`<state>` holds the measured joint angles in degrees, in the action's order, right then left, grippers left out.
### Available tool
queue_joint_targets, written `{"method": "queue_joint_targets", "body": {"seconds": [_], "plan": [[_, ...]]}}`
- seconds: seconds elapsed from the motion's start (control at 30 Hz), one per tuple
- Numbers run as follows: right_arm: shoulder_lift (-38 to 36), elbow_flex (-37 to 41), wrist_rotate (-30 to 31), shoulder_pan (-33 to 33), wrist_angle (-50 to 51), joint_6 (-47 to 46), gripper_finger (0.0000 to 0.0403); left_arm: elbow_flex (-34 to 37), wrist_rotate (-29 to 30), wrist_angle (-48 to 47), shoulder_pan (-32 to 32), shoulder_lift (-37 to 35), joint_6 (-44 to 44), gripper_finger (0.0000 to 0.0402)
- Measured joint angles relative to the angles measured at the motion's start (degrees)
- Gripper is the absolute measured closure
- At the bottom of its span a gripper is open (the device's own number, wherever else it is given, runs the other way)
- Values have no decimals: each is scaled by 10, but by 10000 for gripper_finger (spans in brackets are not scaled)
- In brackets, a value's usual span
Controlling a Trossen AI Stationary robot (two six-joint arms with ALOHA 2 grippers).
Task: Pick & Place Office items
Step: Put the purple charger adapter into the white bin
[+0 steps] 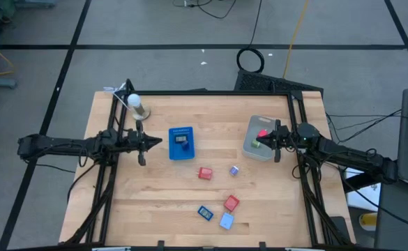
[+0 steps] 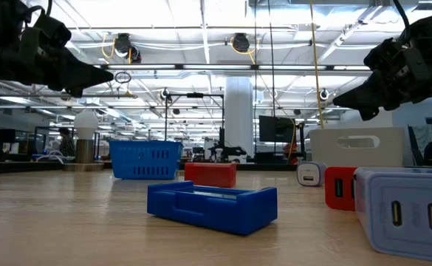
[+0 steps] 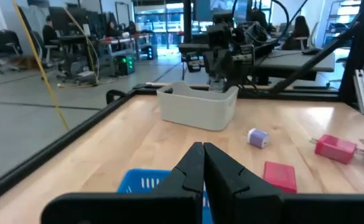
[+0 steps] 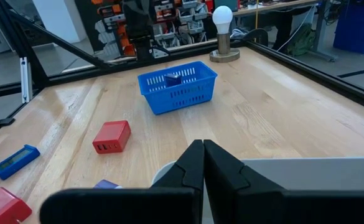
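My left gripper [image 1: 150, 143] is shut and empty, held above the table just left of the blue basket [image 1: 182, 143], which holds a dark grey piece [image 1: 181, 139]. My right gripper [image 1: 268, 143] is shut and empty above the grey bin [image 1: 251, 148]; a red-pink piece [image 1: 263, 134] and a green piece [image 1: 256, 145] lie in the bin. On the table lie a red piece [image 1: 204, 173], a purple piece [image 1: 233, 170], a second red piece [image 1: 231, 203], a blue piece [image 1: 205, 212] and a light blue piece [image 1: 226, 221].
A lamp with a white bulb [image 1: 135, 104] stands at the table's far left, behind my left gripper. A black frame [image 1: 210, 92] runs along the table's far and side edges. Bare wood lies between the basket and the bin.
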<state>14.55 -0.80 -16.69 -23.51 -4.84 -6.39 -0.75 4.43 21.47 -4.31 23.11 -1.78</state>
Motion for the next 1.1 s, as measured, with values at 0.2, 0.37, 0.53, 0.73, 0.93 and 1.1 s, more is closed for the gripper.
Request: {"method": "queue_joint_targets", "body": {"seconds": [0.2,0.37,0.53,0.73,0.93,1.1], "plan": [[0,0,0,0,0,0,403,-1,1,-15,0,0,-10,397],[0,0,0,0,0,0,403,-1,12,-41,0,1,-16,384],[0,0,0,0,0,0,403,-1,12,-41,0,1,-17,391],[6,0,27,0,-8,-7,403,-1,12,-53,0,1,-22,397],[67,-40,41,22,-20,-8,378,-1,12,-52,0,1,-24,382],[178,-112,94,64,-19,12,328,-1,12,-51,0,1,-25,389]]}}
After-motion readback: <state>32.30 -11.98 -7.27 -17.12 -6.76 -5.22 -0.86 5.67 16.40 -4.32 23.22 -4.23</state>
